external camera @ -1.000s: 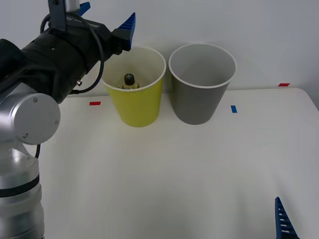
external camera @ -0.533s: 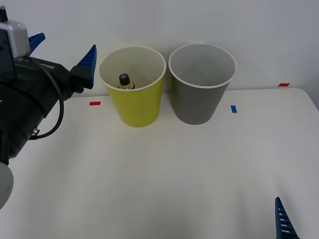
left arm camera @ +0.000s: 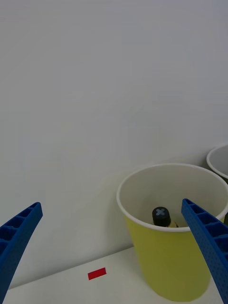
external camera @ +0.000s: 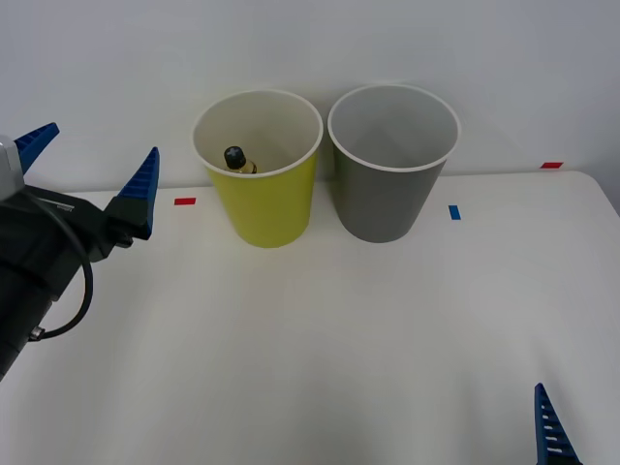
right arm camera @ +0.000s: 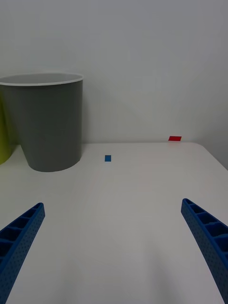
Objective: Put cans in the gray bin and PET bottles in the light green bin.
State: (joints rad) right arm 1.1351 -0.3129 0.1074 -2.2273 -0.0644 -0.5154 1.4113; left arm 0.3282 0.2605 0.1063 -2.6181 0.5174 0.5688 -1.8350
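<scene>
The light green bin (external camera: pixel 262 208) stands at the back of the table with the gray bin (external camera: pixel 387 194) close on its right. A PET bottle (external camera: pixel 235 159) stands inside the light green bin, its black cap (left arm camera: pixel 161 216) and a bit of yellow label showing above the rim. My left gripper (external camera: pixel 89 174) is open and empty, raised at the left of the table, well clear of the light green bin (left arm camera: pixel 171 256). My right gripper (right arm camera: pixel 114 251) is open and empty, low near the front right corner, facing the gray bin (right arm camera: pixel 47 123). No cans are in view.
A red tape mark (external camera: pixel 184 201) lies left of the light green bin. A blue mark (external camera: pixel 454 211) and another red mark (external camera: pixel 551 165) lie right of the gray bin. A white wall stands right behind the bins.
My left arm has drawn back from above the light green bin, leftward and toward the front, open all the while. The bottle stays in the bin. The right gripper has not moved.
</scene>
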